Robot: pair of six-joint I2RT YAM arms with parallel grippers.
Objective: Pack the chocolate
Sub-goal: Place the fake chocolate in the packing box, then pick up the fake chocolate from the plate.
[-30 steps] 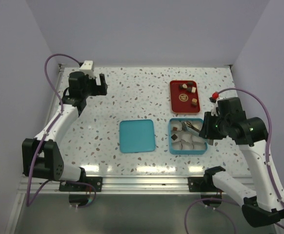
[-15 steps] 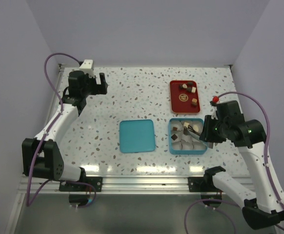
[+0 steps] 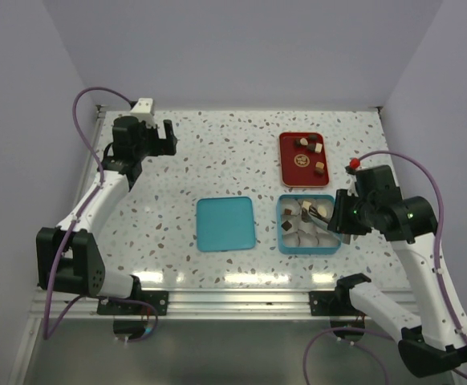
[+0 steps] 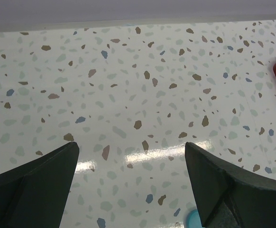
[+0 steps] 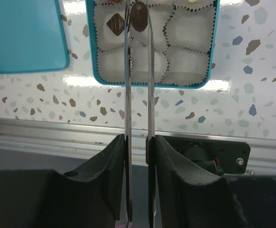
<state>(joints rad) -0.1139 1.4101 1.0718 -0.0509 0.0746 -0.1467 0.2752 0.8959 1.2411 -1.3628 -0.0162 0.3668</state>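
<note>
Between the tips of the right gripper (image 5: 138,6), low over the teal box (image 5: 214,52), sits a round brown chocolate (image 5: 138,18). It is smooth, matt and milk-brown, rounded in outline, and a little wider than either of the two long thin blades that press on it from each side. The jaws stand narrow, closed on that one piece. It hangs above the middle column of the box, over the crinkled paper cups (image 5: 190,31), about where the far and middle rows meet. Whether it touches the paper cannot be told. One cup just to its left holds a dark square piece (image 5: 115,23) with a paler diamond on top, lying flat.

Left of the box its teal lid (image 3: 225,223) lies flat on the speckled table (image 3: 217,152). Behind the box, the red tray (image 3: 287,172) carries loose chocolate pieces (image 3: 319,167). They are small bits of dark brown, light brown and cream-white, set apart from one another around a gold emblem (image 3: 302,160). At the far left rear of the table, the left gripper (image 3: 163,138) hovers with its jaws spread wide above the surface.
</note>
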